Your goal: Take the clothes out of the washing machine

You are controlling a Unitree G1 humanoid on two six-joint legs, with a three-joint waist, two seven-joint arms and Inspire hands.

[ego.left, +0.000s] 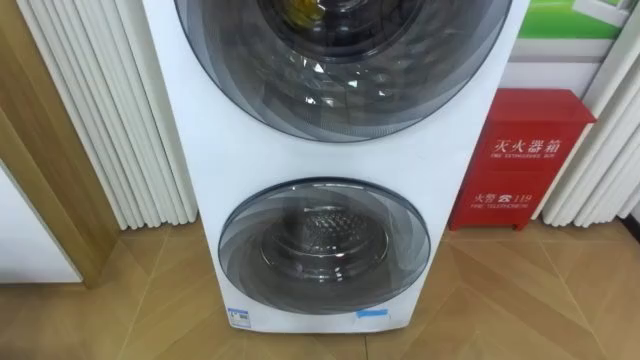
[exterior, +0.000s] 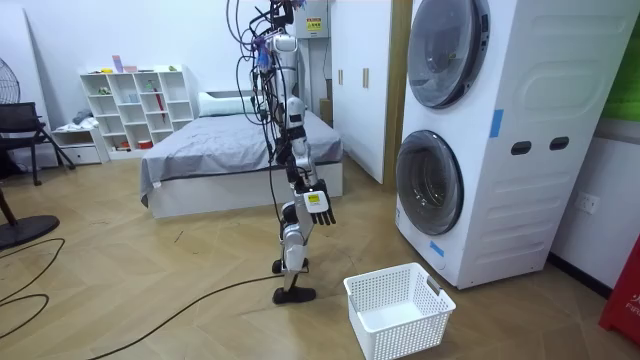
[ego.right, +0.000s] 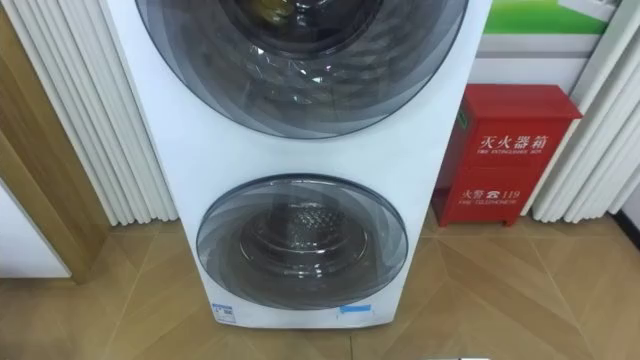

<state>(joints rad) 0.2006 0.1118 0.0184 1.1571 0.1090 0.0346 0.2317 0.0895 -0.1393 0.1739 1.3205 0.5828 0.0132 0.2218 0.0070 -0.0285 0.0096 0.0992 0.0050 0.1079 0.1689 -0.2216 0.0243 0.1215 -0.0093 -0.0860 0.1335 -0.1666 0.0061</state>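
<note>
You're looking at a white washing machine (ego.left: 330,160), its round doors (ego.left: 325,245) smoky dark grey. Right of frame, a red box (ego.left: 520,160) with white lettering. Tan herringbone wood floor (ego.left: 520,300). In the room view, bottom centre, a white lattice basket (exterior: 398,310).

Noted wood parquet floor (exterior: 150,300) throughout, evenly lit.

Room view: logged bed (exterior: 235,150) with grey cover at 12 o'clock, against white wall (exterior: 60,40). White cube shelf (exterior: 140,105) at 10 o'clock, holding small items. Black chair (exterior: 20,130) and standing fan (exterior: 6,85) at 9 o'clock. White cupboard doors (exterior: 355,85) at 1 o'clock, just beside wooden door frame (exterior: 400,90). Wall socket (exterior: 586,203) at 3 o'clock.

Eye views: recorded white ribbed panels (ego.left: 110,110) at 9 o'clock, red box (ego.left: 525,160) on floor at 3 o'clock, green sign (ego.left: 575,15) at 1 o'clock.
</note>
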